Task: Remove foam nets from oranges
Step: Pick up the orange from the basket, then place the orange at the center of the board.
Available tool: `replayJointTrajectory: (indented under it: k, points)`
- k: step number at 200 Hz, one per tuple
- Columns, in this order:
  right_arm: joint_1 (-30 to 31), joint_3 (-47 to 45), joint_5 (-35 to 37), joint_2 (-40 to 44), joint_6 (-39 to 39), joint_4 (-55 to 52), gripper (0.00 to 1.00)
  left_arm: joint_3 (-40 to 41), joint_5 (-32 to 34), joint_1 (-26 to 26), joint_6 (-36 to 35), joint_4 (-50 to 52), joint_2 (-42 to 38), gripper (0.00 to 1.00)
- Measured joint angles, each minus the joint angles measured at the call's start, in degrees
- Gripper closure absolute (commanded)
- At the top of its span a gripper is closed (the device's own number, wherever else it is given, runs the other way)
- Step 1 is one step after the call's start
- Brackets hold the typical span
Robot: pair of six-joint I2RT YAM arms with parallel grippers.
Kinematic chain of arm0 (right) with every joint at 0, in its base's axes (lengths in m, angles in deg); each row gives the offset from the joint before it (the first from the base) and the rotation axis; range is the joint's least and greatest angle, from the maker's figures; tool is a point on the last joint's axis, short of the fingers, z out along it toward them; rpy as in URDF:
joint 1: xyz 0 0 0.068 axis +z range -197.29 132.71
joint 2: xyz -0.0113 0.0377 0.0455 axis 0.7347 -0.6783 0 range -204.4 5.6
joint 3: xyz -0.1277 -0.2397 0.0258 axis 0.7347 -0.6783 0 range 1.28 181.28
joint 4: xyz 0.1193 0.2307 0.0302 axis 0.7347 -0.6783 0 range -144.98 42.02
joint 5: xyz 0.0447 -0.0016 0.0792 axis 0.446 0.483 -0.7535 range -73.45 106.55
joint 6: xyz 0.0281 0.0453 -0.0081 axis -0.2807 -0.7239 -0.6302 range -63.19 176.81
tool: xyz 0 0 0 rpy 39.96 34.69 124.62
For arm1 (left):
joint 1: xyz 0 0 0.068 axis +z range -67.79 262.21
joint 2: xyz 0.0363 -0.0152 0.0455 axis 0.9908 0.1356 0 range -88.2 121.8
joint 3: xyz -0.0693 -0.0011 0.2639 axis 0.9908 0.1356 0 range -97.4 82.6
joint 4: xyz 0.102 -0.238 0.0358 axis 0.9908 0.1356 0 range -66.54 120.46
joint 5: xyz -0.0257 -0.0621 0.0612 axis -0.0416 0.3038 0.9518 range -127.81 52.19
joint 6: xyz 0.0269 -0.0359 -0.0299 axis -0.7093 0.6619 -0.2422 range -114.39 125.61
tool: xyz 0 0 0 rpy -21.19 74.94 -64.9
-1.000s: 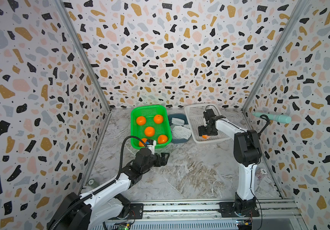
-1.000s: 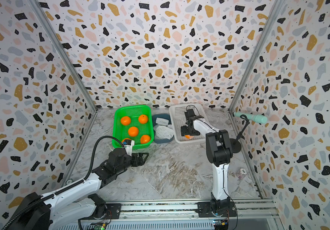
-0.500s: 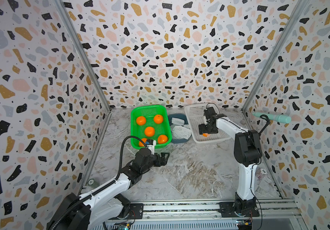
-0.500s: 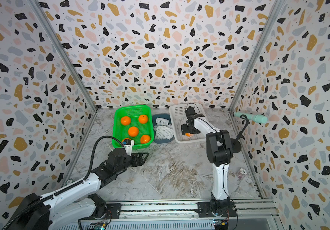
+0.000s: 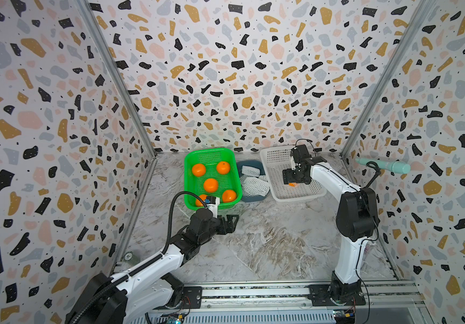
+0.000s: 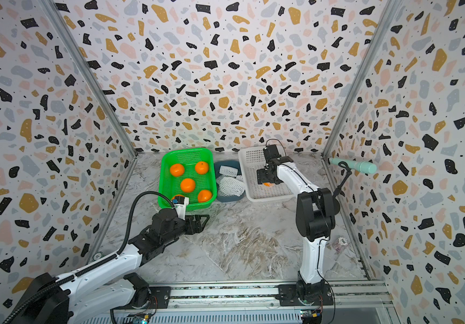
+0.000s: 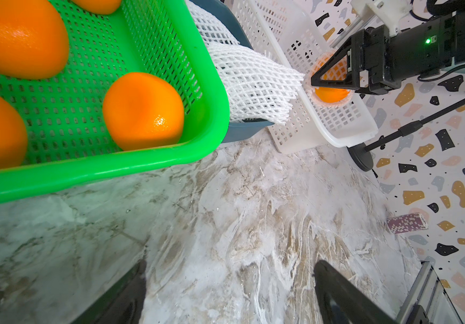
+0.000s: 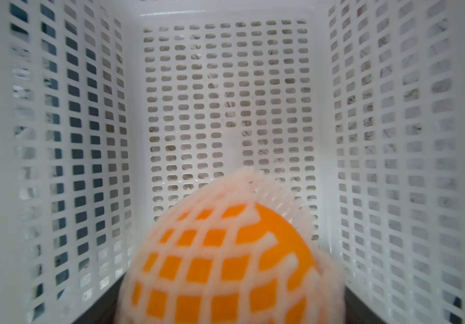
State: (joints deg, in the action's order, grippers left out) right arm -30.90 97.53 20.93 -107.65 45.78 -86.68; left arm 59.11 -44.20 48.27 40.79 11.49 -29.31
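Netted orange (image 8: 225, 252) is clamped in the right gripper (image 5: 293, 181) within the white basket (image 5: 277, 168); the left gripper (image 5: 230, 223), spread and empty, is held well apart, near the green basket (image 5: 206, 155).

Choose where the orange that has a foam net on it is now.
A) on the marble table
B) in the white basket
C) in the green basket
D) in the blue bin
B: the netted orange is inside the white basket, with the right gripper around it; the oranges in the green basket are bare.
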Motion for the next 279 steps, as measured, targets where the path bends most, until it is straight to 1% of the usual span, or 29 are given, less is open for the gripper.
replayJointTrajectory:
  k: [118, 204, 251, 279]
  points:
    - [1.11, -0.15, 0.79, 5.22, 2.1, -2.49, 0.16, -0.02, -0.22, 0.0, 0.0, -0.11, 1.36, 0.06]
    - [7.52, -0.66, 2.51, 9.49, 2.36, -3.37, 0.16, -0.04, -0.63, -0.02, -0.02, -0.09, 1.99, 0.06]
    - [10.29, -2.69, 2.8, 11.08, 2.34, -3.39, 0.16, -0.04, -0.61, -0.07, -0.02, -0.09, 1.92, 0.06]
    - [12.2, -4.55, 2.69, 13.77, 2.32, -3.17, 0.16, -0.04, -0.61, -0.07, -0.02, -0.09, 1.88, 0.06]
